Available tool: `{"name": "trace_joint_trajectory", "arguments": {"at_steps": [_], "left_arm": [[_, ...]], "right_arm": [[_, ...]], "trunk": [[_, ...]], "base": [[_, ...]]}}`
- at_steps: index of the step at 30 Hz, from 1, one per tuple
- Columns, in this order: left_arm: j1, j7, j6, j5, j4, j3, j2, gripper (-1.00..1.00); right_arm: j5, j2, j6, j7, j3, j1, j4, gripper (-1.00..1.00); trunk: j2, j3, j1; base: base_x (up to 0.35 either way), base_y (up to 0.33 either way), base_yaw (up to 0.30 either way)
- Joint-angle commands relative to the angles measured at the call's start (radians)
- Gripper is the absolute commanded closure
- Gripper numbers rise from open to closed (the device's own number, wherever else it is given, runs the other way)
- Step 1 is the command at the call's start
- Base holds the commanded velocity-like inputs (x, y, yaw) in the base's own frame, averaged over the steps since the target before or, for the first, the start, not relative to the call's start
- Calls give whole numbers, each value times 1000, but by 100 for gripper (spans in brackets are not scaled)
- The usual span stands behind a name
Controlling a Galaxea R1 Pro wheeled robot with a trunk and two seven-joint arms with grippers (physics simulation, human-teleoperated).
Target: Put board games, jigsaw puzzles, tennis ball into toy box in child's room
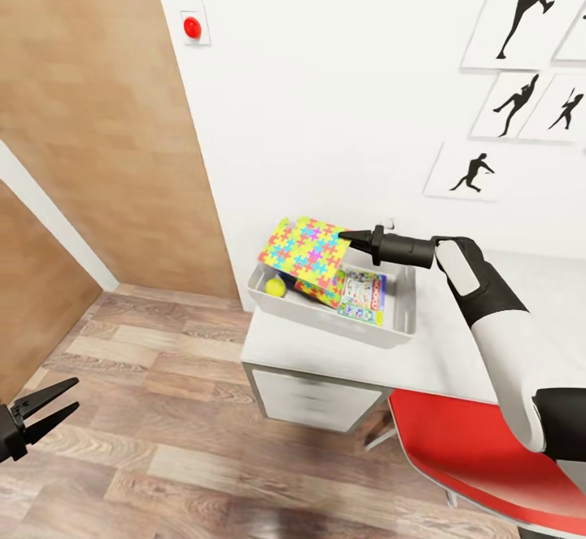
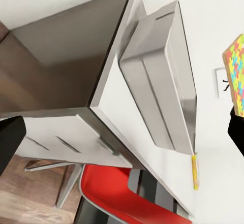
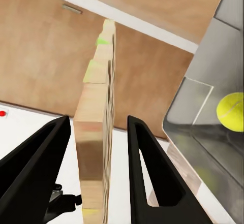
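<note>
Bright puzzle: a thin square of yellow, green, blue and pink pieces point(image 1: 308, 252), tilted over the left end of the bin, its lower edge still above the rim; the right wrist view shows it edge-on.
Right claw: point(image 1: 347, 237) at the puzzle's upper right corner. In the right wrist view the two fingers point(image 3: 147, 178) stand either side of the edge with a sliver of gap on each, so I cannot tell whether they are pinching it or have let go.
Left claw: point(image 1: 50, 409) released, fingers spread, hanging low over the plank floor point(image 1: 163, 409), well apart from the desk.
Bin: light grey plastic point(image 1: 325, 317), on the desk top point(image 1: 350, 364) near its corner, just beside the white wall.
Already inside: the ball point(image 1: 275, 287) at the left end, partly under the tilted puzzle, and a printed game box point(image 1: 363, 297) lying flat to the right.
Chair: red seat point(image 1: 464, 449) pushed in below the desk edge, under the right arm.
Likely step: lowering the puzzle into the bin.
Risk one: let go while this steep, the square may lean on the rim and tip outward towards the floor.
Risk two: its lower edge may land on the ball and stay propped up, leaving less room for other boxes.
Risk three: pushing down harder could shove the bin towards the desk corner.
</note>
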Motion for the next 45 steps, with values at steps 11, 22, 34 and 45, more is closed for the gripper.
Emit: {"name": "trace_joint_trajectory", "arguments": {"at_steps": [11,22,34,45], "left_arm": [[0,-5,2,-10,3,0,-3,-100],[0,-4,1,-13,6,0,-14,-100],[0,0,0,-13,15,-4,-17,-100],[0,0,-2,-13,16,-13,-17,-100]], "right_arm": [[23,-5,1,3,2,-5,32,100],[71,-15,1,6,-1,-7,39,100],[79,-52,1,12,4,1,35,100],[81,-59,1,13,28,5,35,100]], "trunk": [[-2,-1,1],[-2,-1,1],[-2,-1,1],[-2,-1,1]], "base": [[11,22,0],[2,3,0],[0,0,0],[0,0,0]]}}
